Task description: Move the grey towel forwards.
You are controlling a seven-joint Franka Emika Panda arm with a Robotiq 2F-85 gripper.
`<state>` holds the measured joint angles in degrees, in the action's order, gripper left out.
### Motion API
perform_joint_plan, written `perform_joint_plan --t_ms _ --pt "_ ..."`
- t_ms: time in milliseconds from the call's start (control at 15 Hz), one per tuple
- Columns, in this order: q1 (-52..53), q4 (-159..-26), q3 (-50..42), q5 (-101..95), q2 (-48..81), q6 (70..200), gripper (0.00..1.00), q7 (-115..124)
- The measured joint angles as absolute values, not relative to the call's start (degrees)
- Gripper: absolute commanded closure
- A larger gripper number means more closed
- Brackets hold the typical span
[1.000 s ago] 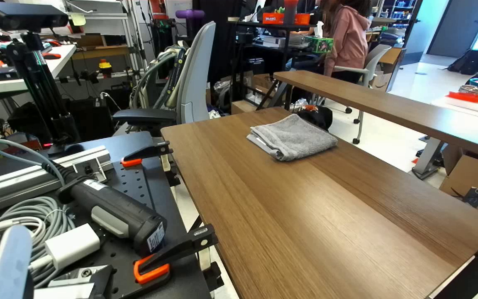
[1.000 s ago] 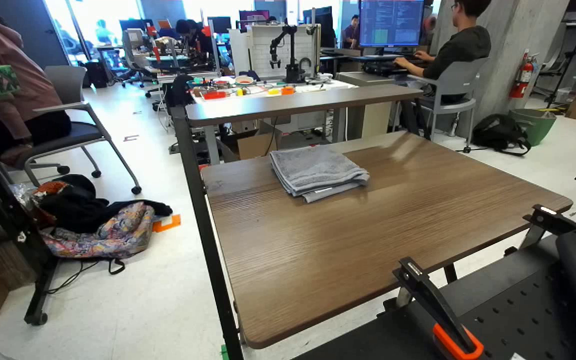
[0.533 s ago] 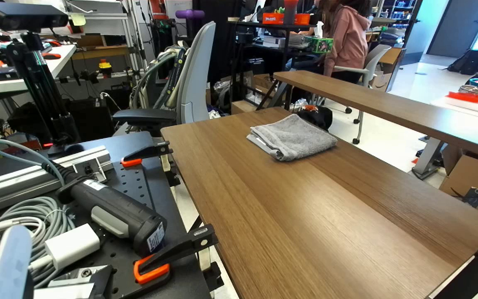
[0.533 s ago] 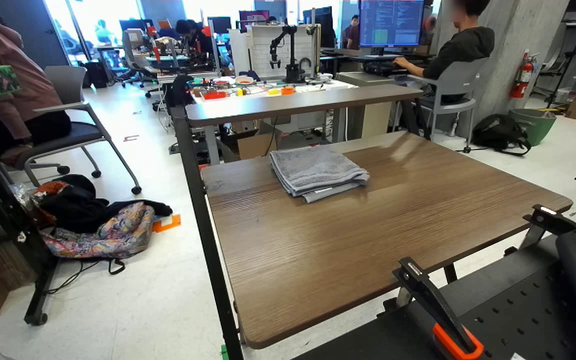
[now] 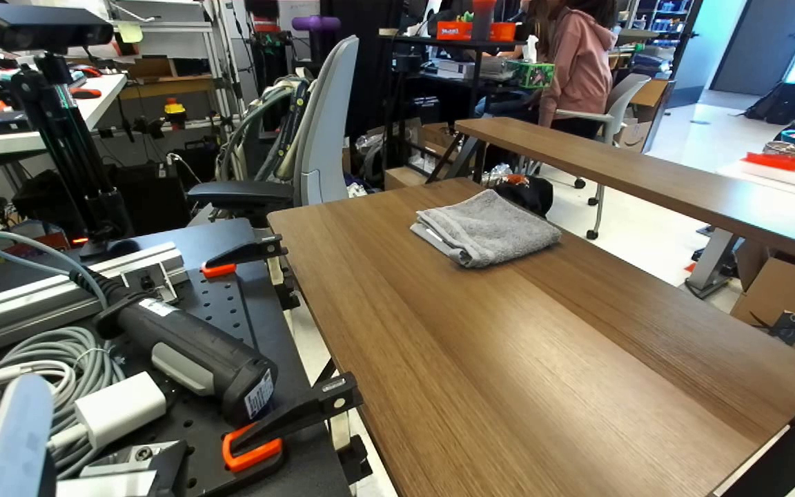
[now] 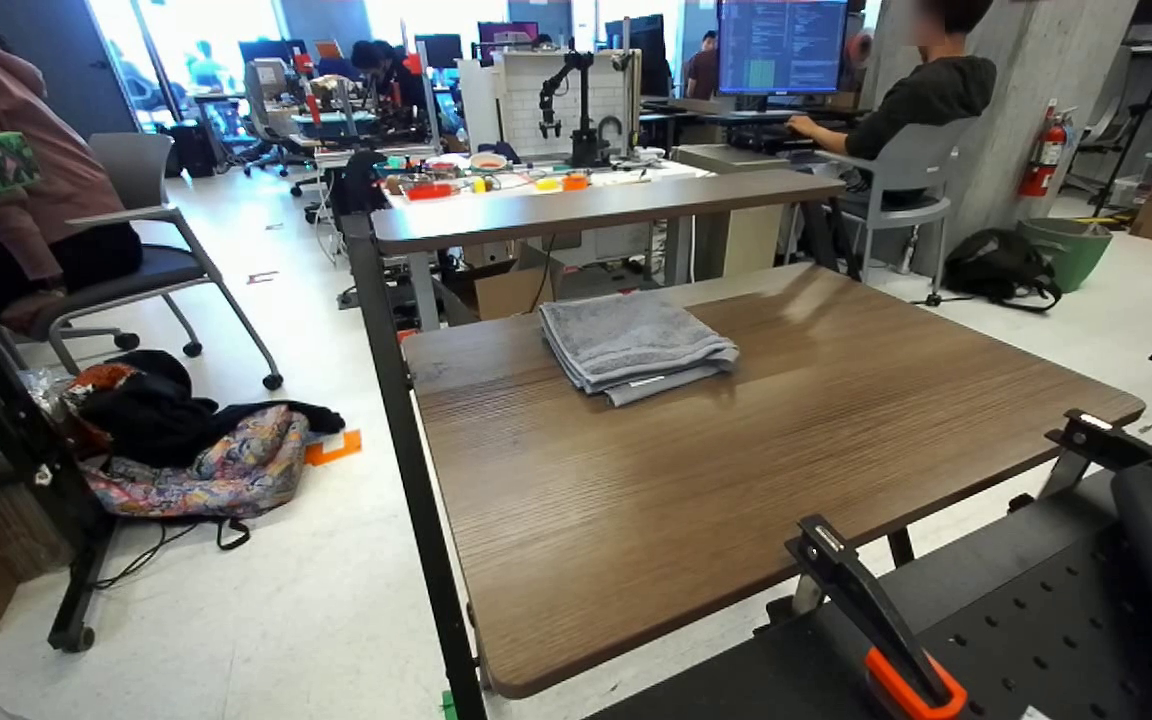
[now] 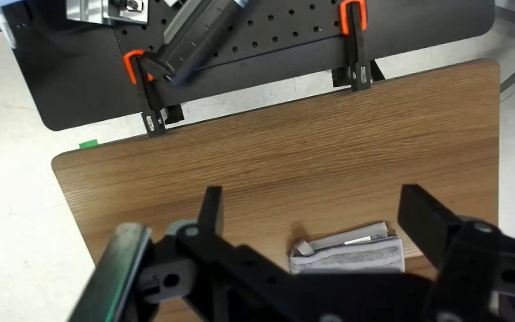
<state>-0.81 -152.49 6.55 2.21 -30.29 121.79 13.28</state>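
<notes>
The grey towel lies folded and slightly rumpled on the brown wooden table, near its far edge. It shows in both exterior views (image 5: 491,231) (image 6: 636,340). In the wrist view only its near edge, with a white label and a small loop, shows at the bottom (image 7: 351,257); the gripper body hides the rest. My gripper (image 7: 313,190) is wide open with its two black fingers far apart and nothing between them. It is above the table and apart from the towel. The gripper does not show in either exterior view.
The brown table (image 5: 425,345) stands beside a black perforated bench (image 7: 257,76) with orange and black clamps (image 7: 358,44) (image 7: 143,89). A narrow raised wooden shelf (image 6: 606,208) runs along the table's far side. A black post (image 6: 406,450) stands at one table end.
Nothing on the table has moved; the towel lies in the same place. In the background, the seated person at the monitor leans slightly back.
</notes>
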Motion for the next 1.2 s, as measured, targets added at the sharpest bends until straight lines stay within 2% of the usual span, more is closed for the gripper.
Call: perform_joint_plan --t_ms 200,467,1200 --pt "-0.83 -151.40 8.53 1.64 -18.97 131.60 0.00 18.39" --pt "-0.82 -144.47 9.09 -0.94 -4.08 138.49 0.00 25.24" --pt "7.11 -112.04 2.18 -4.33 29.74 139.60 0.00 36.80"
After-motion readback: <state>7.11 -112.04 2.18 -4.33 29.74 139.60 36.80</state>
